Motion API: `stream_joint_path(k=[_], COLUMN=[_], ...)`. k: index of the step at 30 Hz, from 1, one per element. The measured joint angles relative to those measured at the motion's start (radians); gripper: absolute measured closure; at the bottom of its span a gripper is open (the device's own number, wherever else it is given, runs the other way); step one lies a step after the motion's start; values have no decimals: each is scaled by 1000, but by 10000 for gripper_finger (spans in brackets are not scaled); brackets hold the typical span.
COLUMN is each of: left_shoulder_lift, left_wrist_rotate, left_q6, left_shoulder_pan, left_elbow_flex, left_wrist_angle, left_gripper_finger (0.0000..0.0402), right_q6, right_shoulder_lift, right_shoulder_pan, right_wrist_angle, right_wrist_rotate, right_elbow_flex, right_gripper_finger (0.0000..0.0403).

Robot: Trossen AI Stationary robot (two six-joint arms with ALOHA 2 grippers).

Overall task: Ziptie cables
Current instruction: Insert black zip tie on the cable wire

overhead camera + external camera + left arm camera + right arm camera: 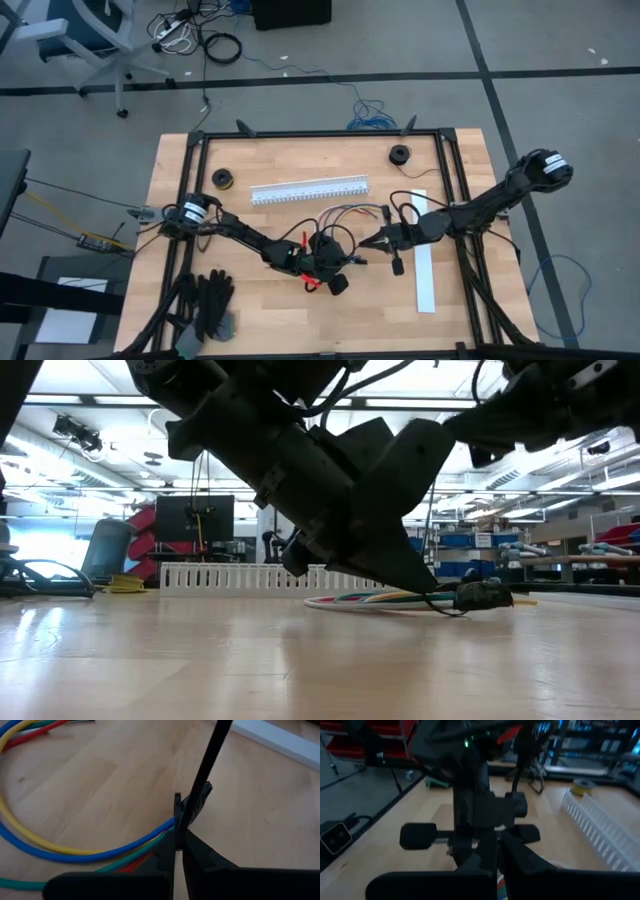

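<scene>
The left gripper [179, 827] is clenched on a thin black zip tie [207, 760], which rises away from its tips. The cables [75, 851] (blue, yellow, green, red) curve just beside those tips. The right gripper [368, 241], also clenched, is held well above them.

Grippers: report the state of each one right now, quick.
Left gripper: shut on a thin black zip tie strap, beside the coloured cables.
Right gripper: shut; what it holds cannot be told.
</scene>
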Motion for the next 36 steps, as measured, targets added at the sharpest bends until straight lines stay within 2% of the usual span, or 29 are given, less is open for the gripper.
stream_joint_path(k=[17,26,36], left_shoulder_lift=[0,0,0], left_wrist_rotate=[3,0,-1], left_q6=[2,2,2], left_shoulder_pan=[0,0,0], left_elbow_flex=[0,0,0], left_wrist_angle=[-5,-10,-11], left_gripper_finger=[401,401,401], right_q6=[-48,-109,-130], right_shoulder_lift=[-70,-102,-138], right_shoulder_pan=[102,181,224], right_wrist_angle=[-34,-22,-17], right_wrist_rotate=[200,349,390], right_elbow_flex=[0,0,0], right_gripper_finger=[402,402,403])
